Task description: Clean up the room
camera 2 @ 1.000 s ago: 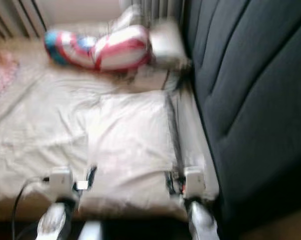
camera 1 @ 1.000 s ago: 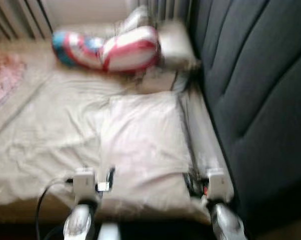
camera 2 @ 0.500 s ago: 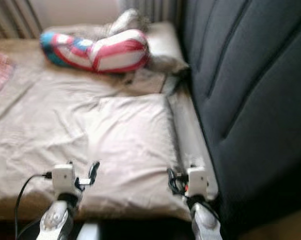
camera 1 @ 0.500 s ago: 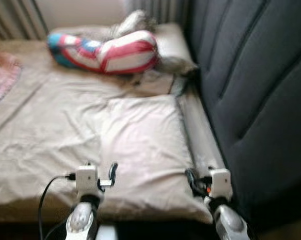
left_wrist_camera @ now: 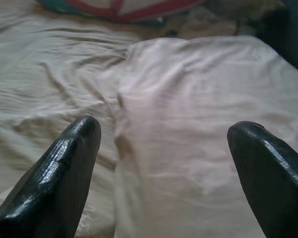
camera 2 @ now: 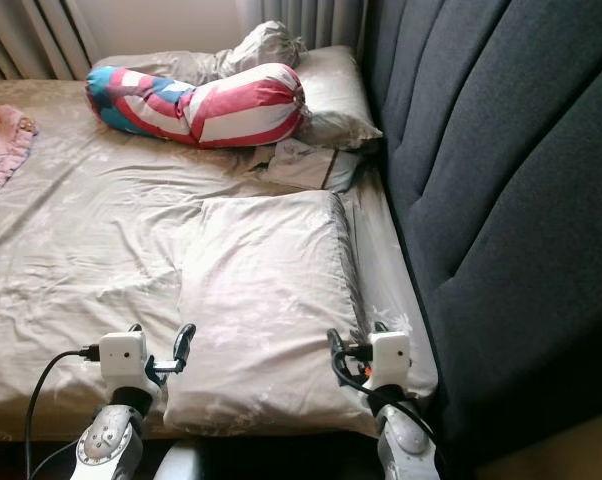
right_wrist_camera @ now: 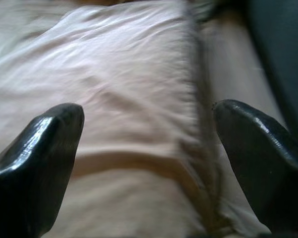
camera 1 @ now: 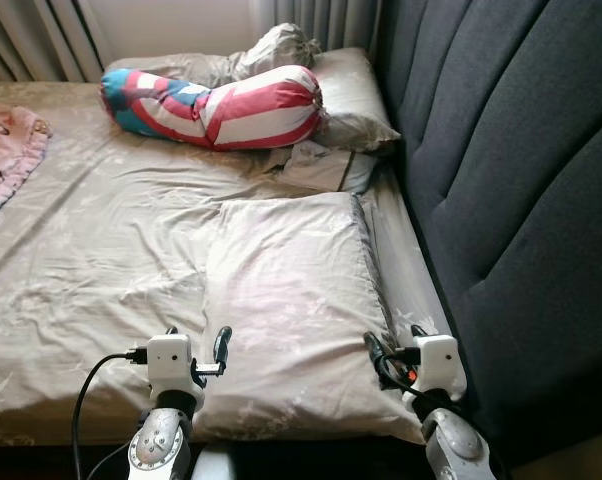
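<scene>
On the near part of the bed, just beside the dark padded headboard, a pale pillow lay flat on the wrinkled beige sheet, its long right edge running along the strip of mattress next to the headboard. Both arms were raised at the near edge of the bed, one at each lower corner of that pillow. The left gripper hovered above the pillow's left edge with its two black fingers spread wide and nothing between them; the seam where pillow met sheet ran between its fingertips. The right gripper hung over the pillow's right side, likewise wide apart and empty, with the pillow's edge and the sheet strip beside the headboard lying between its fingers. Farther up the bed, a bolster striped in red, white and blue lay crosswise, resting against a second beige pillow that sat in the corner by the headboard. A bundle of crumpled grey cloth sat behind the bolster, and a small folded piece of pale fabric lay between the bolster and the near pillow. A pink frilled cloth rested at the far left of the bed, well apart from the pillows. Striped curtains hung behind the bed.
</scene>
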### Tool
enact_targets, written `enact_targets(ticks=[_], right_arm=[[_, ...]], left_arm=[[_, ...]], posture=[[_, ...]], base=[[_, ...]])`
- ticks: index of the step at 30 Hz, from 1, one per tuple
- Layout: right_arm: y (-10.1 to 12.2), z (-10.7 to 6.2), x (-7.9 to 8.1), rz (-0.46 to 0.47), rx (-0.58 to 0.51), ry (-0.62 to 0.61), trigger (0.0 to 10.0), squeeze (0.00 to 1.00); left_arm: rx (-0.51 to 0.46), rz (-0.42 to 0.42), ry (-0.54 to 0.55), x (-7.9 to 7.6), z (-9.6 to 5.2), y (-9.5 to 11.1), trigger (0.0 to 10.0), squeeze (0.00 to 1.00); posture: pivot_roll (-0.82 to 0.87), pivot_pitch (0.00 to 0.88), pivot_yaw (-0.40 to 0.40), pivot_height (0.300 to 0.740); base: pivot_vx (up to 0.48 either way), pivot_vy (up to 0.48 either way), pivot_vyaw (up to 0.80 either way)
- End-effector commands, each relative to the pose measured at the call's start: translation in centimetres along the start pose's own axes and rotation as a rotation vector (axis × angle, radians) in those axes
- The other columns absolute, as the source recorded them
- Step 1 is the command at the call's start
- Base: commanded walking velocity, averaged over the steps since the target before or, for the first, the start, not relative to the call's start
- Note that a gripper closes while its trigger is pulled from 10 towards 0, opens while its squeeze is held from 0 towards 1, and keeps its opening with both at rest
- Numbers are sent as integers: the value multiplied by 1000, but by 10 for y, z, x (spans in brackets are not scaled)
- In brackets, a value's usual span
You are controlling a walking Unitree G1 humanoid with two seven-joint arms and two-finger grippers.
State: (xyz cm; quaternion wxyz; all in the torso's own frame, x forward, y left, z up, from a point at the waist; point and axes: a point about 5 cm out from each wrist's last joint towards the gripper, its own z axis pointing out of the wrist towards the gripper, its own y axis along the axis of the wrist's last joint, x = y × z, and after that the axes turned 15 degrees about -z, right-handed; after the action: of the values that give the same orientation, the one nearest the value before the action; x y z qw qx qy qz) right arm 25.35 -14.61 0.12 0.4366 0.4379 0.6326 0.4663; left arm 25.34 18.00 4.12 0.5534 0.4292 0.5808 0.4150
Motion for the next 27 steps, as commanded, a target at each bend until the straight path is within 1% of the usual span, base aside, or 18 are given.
enact_targets(ticks=[1, 3, 6, 10, 15, 22, 24, 27], right_arm=[[7, 4, 2, -17, -30, 15, 10000, 0], [7, 3, 4, 8, -25, 18, 10000, 0], [8, 4, 6, 23, -30, 24, 10000, 0], [0, 1, 2, 29, -6, 24, 10000, 0], [-15, -7, -6, 35, 45, 22, 10000, 0], [-20, -12, -10, 37, 65, 18, 10000, 0], [-20, -12, -10, 37, 65, 17, 10000, 0], [-11, -2, -9, 33, 41, 14, 10000, 0]], left_arm=[[14, -6, 20, 6, -3, -1, 10000, 0], [13, -7, 18, 6, -3, -1, 10000, 0], [11, -12, 15, 5, -3, -1, 10000, 0], [12, -16, 11, 5, -3, -1, 10000, 0], [14, -18, 7, 5, -2, -1, 10000, 0], [15, -22, 2, 5, -2, -1, 10000, 0], [15, -23, 2, 4, -2, -1, 10000, 0], [18, -25, -4, 4, -2, -1, 10000, 0]], posture=[[-134, 82, -36, 660], [-134, 82, -36, 660], [-131, 82, -37, 660], [-132, 82, -37, 660], [-132, 83, -37, 660], [-134, 86, -37, 660], [-134, 86, -37, 660], [-134, 89, -38, 660]], base=[[0, 0, 794], [0, 0, 691], [0, 0, 0], [0, 0, 0], [254, 0, 0], [263, 0, 0], [262, 0, 0], [274, 0, 0]])
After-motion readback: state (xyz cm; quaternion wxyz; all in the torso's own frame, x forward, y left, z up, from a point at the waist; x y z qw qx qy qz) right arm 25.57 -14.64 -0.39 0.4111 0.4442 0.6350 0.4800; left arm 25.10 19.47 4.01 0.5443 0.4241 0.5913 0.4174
